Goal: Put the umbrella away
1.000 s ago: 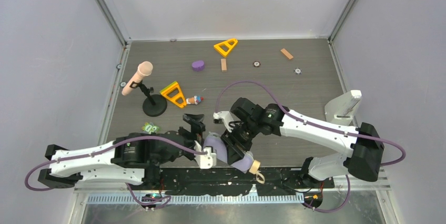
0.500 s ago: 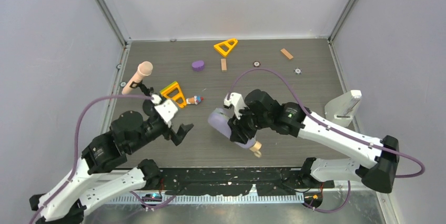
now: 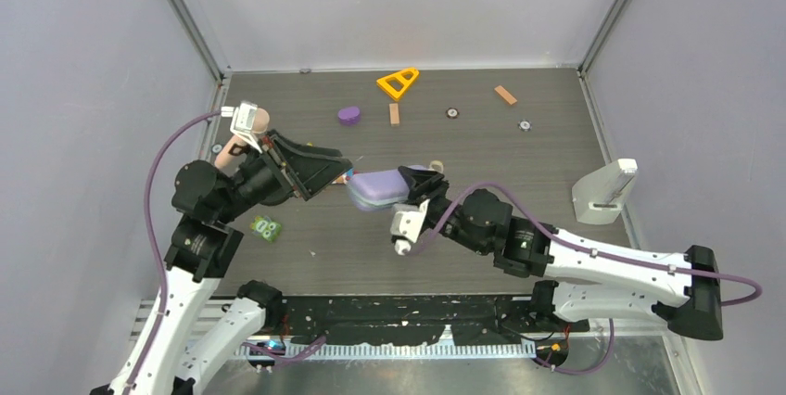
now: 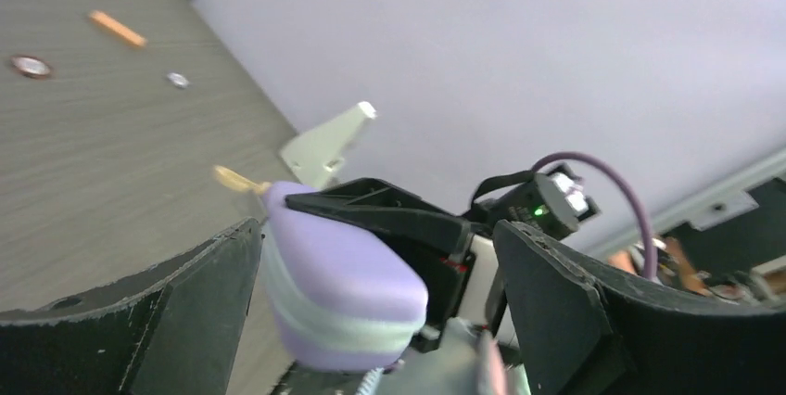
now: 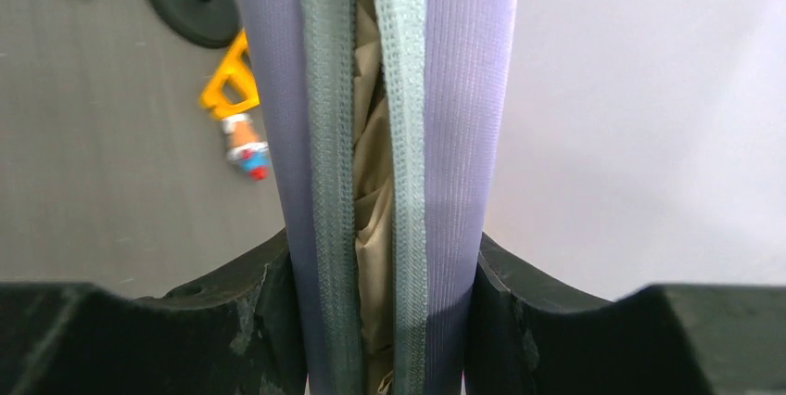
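Most of the umbrella point(image 5: 371, 182) is hidden inside the lavender case point(image 3: 375, 187). Only your right wrist view shows it, as a strip of crumpled beige fabric in the unzipped gap. From above, just a tan handle point(image 3: 434, 167) pokes out of the case's end away from the left arm. Your right gripper point(image 5: 380, 261) is partly closed, clamped across the case's sides. Your left gripper point(image 3: 329, 172) is spread wide and holds nothing; its wrist view shows the case's rounded end between the fingers, untouched.
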